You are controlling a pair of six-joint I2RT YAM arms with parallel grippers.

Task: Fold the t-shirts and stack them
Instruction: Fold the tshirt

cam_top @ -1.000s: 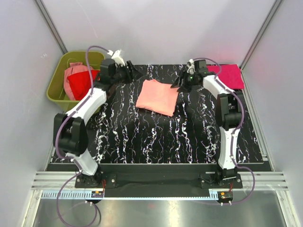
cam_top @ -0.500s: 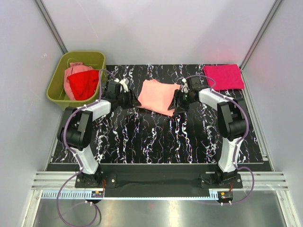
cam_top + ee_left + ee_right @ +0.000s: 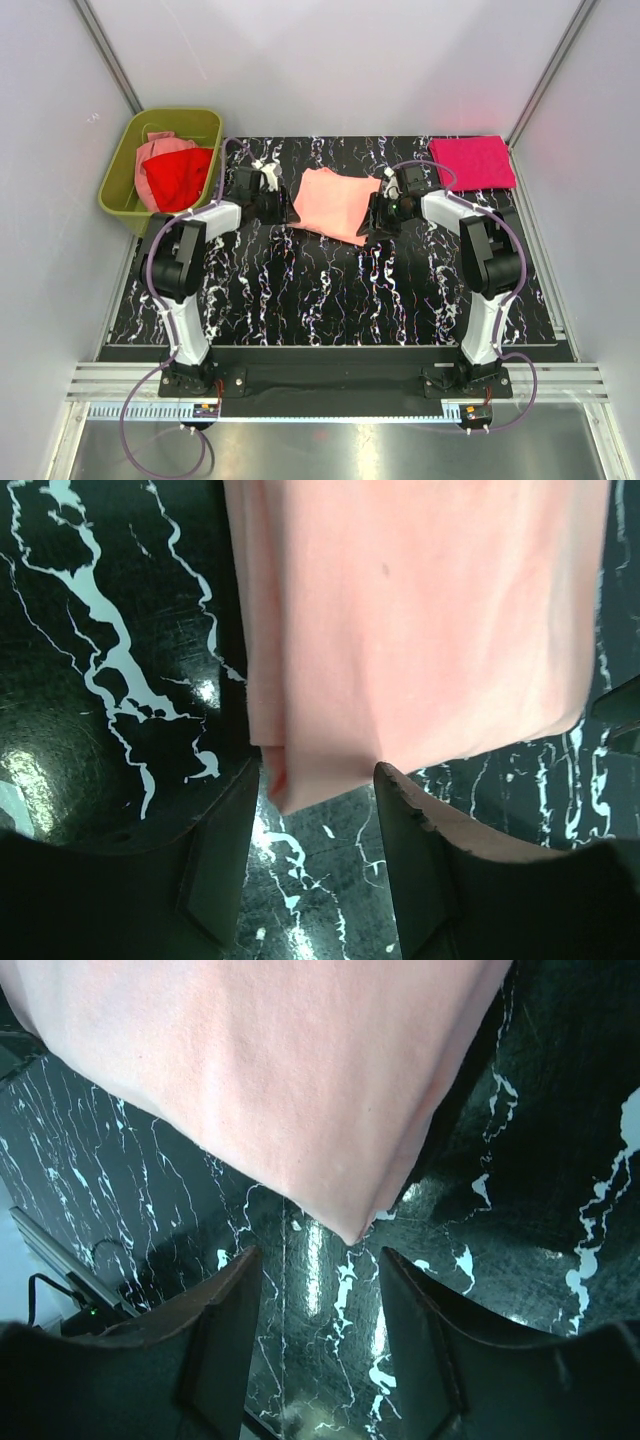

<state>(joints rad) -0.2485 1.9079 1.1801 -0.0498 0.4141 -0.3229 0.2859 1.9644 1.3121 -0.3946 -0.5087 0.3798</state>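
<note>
Far left: rigid olive plastic bin (image 3: 112, 195) w/ crumpled red tee (image 3: 178, 178) over dusty-pink tee (image 3: 155, 152). Next, left tool (image 3: 318, 780): jaws apart, gripping nothing, corner of salmon tee (image 3: 335, 203) between them. Tee is soft matte cloth, rough rectangle, mid counter (image 3: 330, 290). Opposite side, right tool (image 3: 320, 1260): jaws apart, tee corner just ahead of gap. Far right: magenta tee (image 3: 472, 161), folded flat. Counter glossy black w/ white veins; plain white walls (image 3: 350, 60)

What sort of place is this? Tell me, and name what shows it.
Probably a robot lab cell, not a home: white panel walls enclose a black marbled table, the left arm and right arm are bolted at its near edge, and a salmon t-shirt lies between them.
</note>
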